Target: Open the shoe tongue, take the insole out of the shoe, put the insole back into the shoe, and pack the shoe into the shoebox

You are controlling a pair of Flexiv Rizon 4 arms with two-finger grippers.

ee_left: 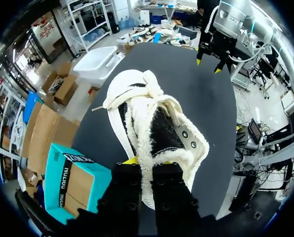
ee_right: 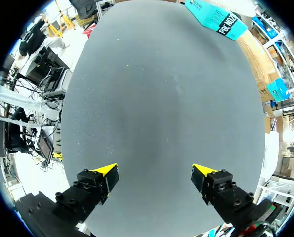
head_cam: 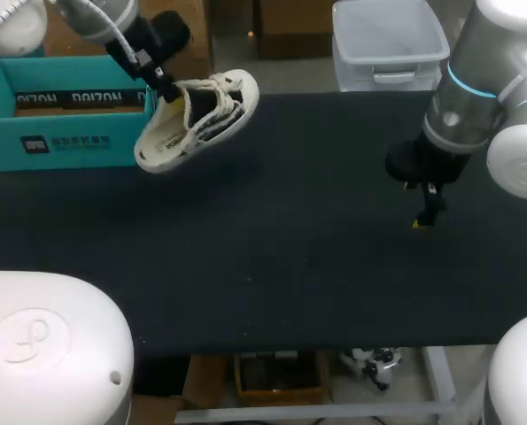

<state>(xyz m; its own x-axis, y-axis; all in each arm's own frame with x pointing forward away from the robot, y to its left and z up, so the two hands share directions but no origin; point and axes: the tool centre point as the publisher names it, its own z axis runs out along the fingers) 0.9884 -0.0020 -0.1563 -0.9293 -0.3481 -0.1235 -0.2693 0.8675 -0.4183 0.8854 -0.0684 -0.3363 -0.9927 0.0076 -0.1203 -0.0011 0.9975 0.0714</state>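
Head view is showing the left gripper [head_cam: 162,87] clamping the shoe [head_cam: 201,119] aloft just beside the shoebox [head_cam: 68,142] — its long axis slanting away from it — while the right gripper [head_cam: 425,211], spread and empty, is hanging well apart.

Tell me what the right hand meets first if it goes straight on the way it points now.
The right hand points down at the table, open. Straight on it would meet bare tabletop first; nothing lies between or ahead of its fingers. Its height above the surface is unclear.
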